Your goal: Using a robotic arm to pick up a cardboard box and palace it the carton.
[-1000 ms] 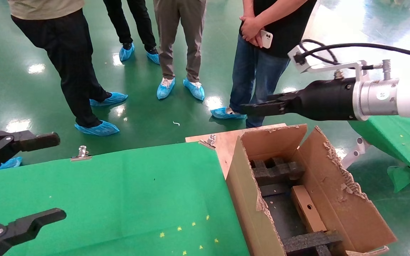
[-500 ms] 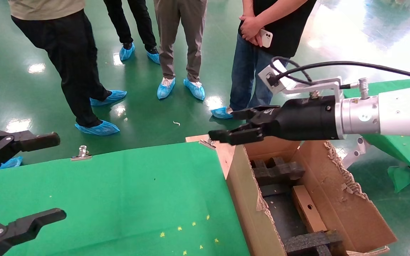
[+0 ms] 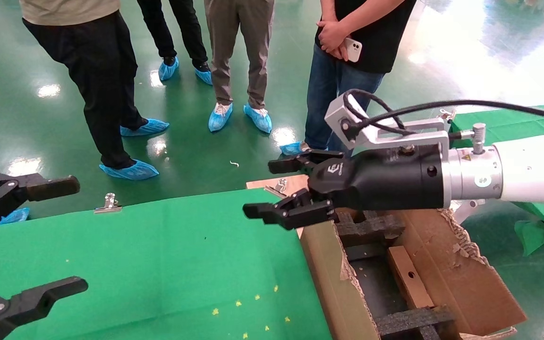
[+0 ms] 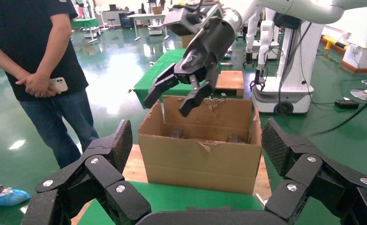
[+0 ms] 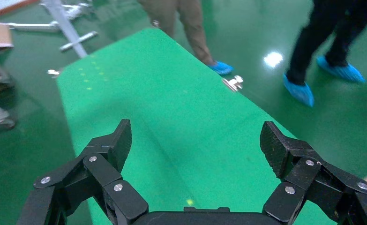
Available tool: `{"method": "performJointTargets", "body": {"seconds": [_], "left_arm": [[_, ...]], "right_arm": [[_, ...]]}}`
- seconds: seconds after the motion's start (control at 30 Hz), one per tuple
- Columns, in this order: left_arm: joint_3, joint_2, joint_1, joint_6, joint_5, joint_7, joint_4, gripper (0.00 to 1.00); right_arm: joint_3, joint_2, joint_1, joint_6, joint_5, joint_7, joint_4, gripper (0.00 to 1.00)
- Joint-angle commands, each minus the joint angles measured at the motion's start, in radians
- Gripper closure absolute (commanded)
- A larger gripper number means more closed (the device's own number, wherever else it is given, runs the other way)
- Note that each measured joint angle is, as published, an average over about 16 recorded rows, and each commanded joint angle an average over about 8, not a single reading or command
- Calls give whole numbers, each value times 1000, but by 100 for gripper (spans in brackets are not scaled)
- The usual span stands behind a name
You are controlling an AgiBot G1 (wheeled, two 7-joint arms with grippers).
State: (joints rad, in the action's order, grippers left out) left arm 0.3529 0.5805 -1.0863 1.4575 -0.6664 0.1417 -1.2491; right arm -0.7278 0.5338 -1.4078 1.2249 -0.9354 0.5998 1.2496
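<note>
The small oblong cardboard box (image 3: 408, 277) with a round hole lies inside the large torn carton (image 3: 461, 278), between black foam inserts (image 3: 369, 226). My right gripper (image 3: 269, 189) is open and empty, held above the carton's far left corner and the green table's edge; it also shows in the left wrist view (image 4: 174, 96) above the carton (image 4: 205, 157). In the right wrist view my right gripper (image 5: 195, 145) looks down on bare green cloth. My left gripper (image 3: 71, 231) is open and empty at the left edge, parked; its own view shows its fingers (image 4: 104, 161) spread wide.
Several people in blue shoe covers (image 3: 130, 170) stand on the green floor beyond the green-clothed table (image 3: 158, 255). A metal clip (image 3: 108, 203) holds the cloth's far edge. A wooden board (image 3: 295, 186) lies under the carton. Another green table (image 3: 531, 179) stands at the right.
My right gripper has swung left, from beyond the carton to over its far left corner, and its fingers have stayed apart. The left gripper and the small box have not moved.
</note>
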Motion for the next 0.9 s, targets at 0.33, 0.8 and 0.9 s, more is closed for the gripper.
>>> {"method": "performJointTargets", "body": {"seconds": [0.33,0.8,0.9], "left_arm": [[0,0,0,0,0,0,0,0],[0,0,0,0,0,0,0,0],[0,0,0,0,0,0,0,0]], "right_arm": [[195,34,145,118,89,-179,15,0],[434,75,322,262,198,-398,33,0],[467,80,347,281,213,-424,35,0]]}}
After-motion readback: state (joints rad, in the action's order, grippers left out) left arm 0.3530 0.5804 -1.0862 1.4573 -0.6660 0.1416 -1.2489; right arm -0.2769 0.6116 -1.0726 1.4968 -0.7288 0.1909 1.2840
